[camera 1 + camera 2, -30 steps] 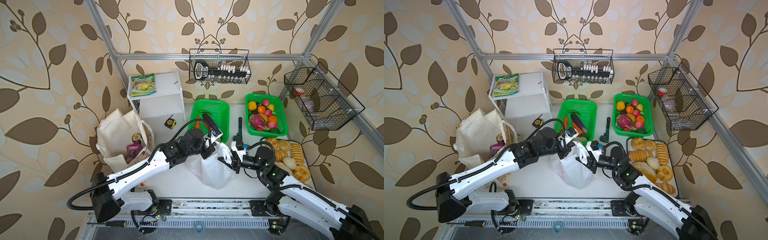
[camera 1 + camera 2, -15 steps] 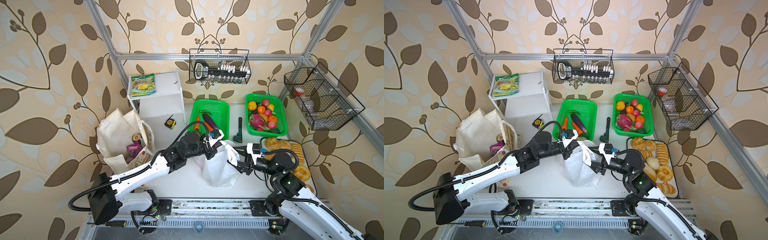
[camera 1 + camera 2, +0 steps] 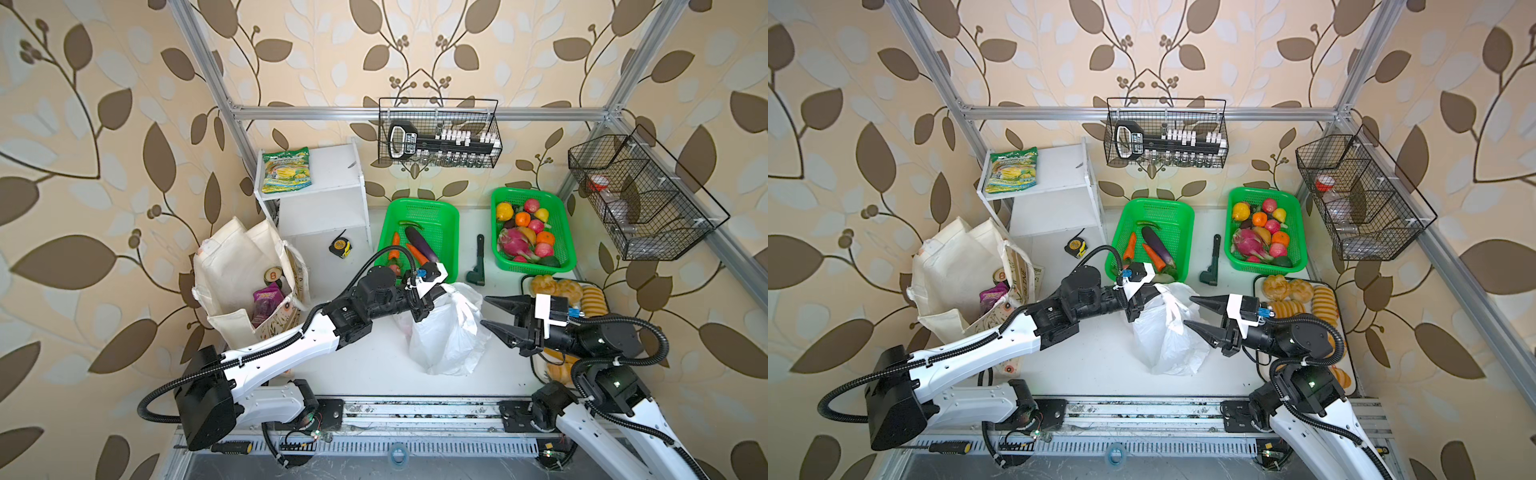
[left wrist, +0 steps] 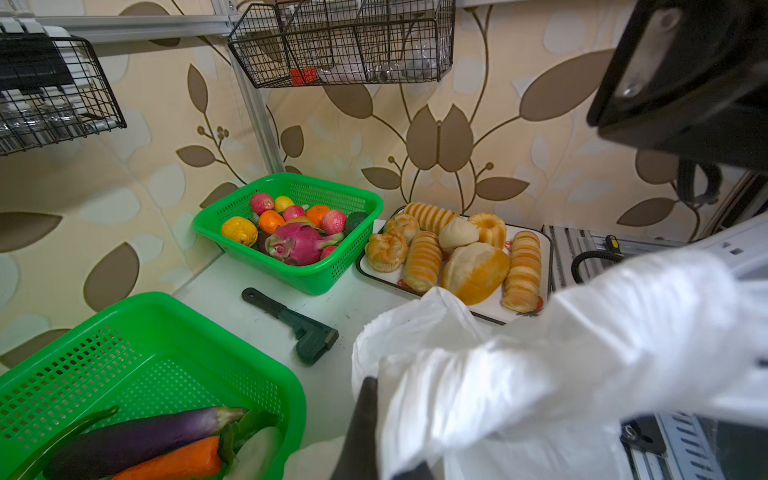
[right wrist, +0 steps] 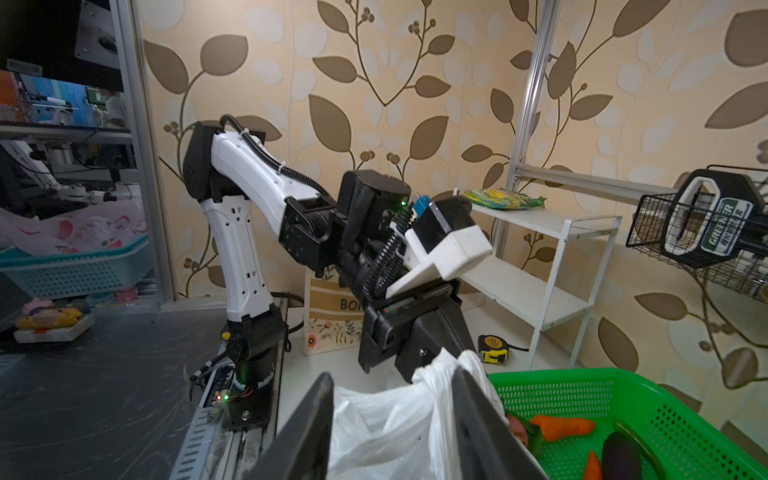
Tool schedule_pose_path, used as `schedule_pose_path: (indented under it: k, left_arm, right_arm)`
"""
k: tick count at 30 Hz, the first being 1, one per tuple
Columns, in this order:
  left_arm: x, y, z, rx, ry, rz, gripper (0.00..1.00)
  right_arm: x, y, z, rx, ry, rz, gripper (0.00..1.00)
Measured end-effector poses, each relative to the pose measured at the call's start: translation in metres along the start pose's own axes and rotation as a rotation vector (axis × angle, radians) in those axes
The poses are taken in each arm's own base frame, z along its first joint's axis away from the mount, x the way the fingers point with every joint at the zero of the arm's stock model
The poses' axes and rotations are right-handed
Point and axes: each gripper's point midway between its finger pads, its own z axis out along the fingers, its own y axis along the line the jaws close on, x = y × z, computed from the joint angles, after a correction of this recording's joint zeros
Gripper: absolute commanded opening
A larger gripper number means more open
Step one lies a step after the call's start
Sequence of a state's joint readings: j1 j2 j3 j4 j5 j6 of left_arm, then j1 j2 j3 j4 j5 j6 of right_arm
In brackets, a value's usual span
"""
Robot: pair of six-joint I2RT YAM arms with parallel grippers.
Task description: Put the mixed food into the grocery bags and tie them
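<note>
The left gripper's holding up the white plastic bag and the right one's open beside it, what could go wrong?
The left gripper pinches only a bunch of the white plastic bag; a pull could slip or tear it. The open right gripper may close on loose film, not a handle. The right arm hangs over the bread rolls and could knock them.

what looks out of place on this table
Two tools sit among the food: a yellow-and-black tape measure by the white shelf and a dark pipe wrench lying between the vegetable basket and the fruit basket. The canvas tote also sags open. Nothing looks spilled or broken.
</note>
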State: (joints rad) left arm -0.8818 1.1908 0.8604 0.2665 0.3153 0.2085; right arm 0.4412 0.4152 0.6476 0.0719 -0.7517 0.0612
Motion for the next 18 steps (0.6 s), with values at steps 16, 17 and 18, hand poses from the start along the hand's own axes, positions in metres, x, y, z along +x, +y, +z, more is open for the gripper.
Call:
schedule_pose_path:
  k: [16,17,18]
  left_arm:
    - [-0.007,0.006,-0.018,0.038,-0.048,-0.04,0.0]
    - [-0.007,0.008,-0.018,0.037,-0.054,-0.047,0.0]
    - [-0.008,0.009,-0.019,0.038,-0.06,-0.052,0.0]
  right_arm:
    - [0.083,-0.061,0.034,0.156,0.24,0.223,0.14]
    - [0.089,-0.055,0.037,0.13,0.256,0.241,0.13]
    - [0.093,-0.047,0.04,0.101,0.266,0.252,0.13]
